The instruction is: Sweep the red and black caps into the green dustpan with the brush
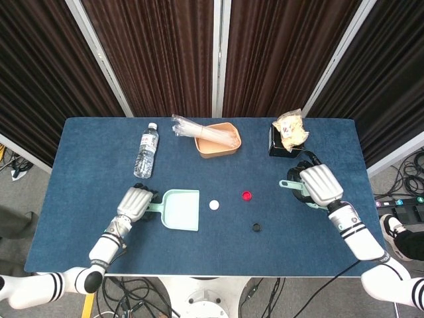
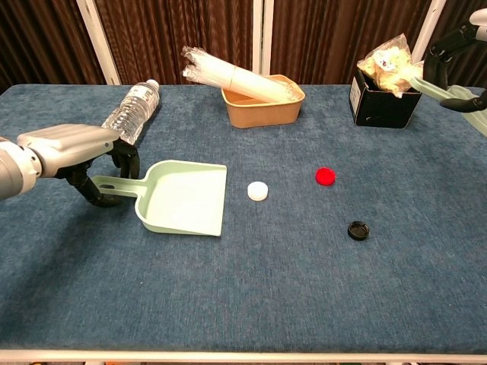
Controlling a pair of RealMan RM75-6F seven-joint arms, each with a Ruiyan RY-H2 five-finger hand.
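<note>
The green dustpan [image 1: 181, 211] [image 2: 186, 198] lies left of centre, its mouth facing right. My left hand [image 1: 134, 202] [image 2: 74, 148] is over its handle, fingers curled around it. To the pan's right sit a white cap [image 1: 214, 205] [image 2: 258, 191], the red cap [image 1: 247, 196] [image 2: 325, 176] and, nearer the front, the black cap [image 1: 256, 227] [image 2: 358, 230]. My right hand [image 1: 319, 185] [image 2: 457, 36] grips the pale green brush [image 1: 291, 183] [image 2: 428, 83] at the right, raised above the table and well clear of the caps.
A water bottle [image 1: 146, 151] [image 2: 128, 115] lies at the back left. At the back middle, a tan bowl [image 1: 222, 144] [image 2: 262, 106] holds a bundle of plastic-wrapped straws [image 1: 199, 128]. A black box with a snack bag [image 1: 289, 136] [image 2: 384, 91] stands at the back right.
</note>
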